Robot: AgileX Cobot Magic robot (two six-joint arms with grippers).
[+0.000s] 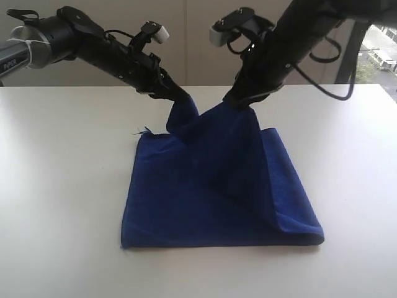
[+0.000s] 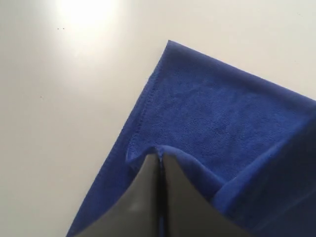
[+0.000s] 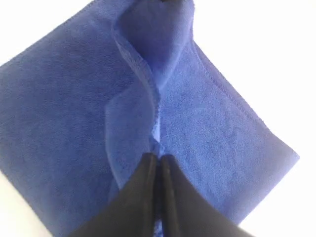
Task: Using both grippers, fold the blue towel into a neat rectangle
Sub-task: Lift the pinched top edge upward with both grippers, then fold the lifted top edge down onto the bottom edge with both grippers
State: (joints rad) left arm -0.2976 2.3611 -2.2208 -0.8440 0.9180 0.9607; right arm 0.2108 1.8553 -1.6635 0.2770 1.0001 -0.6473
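The blue towel (image 1: 211, 192) lies on the white table, an upper layer of it pulled up into two peaks. My left gripper (image 1: 180, 96) is shut on the left peak and holds it off the table. My right gripper (image 1: 239, 102) is shut on the right peak, and cloth drapes down from it in a steep fold. In the left wrist view the jaws (image 2: 159, 158) pinch a bunched fold of the blue towel (image 2: 222, 118). In the right wrist view the shut jaws (image 3: 157, 159) grip the stitched edge of the blue towel (image 3: 59, 98).
The white table (image 1: 56, 186) spreads bare on both sides and in front of the towel. A pale wall runs behind the table, and a window shows at the far right.
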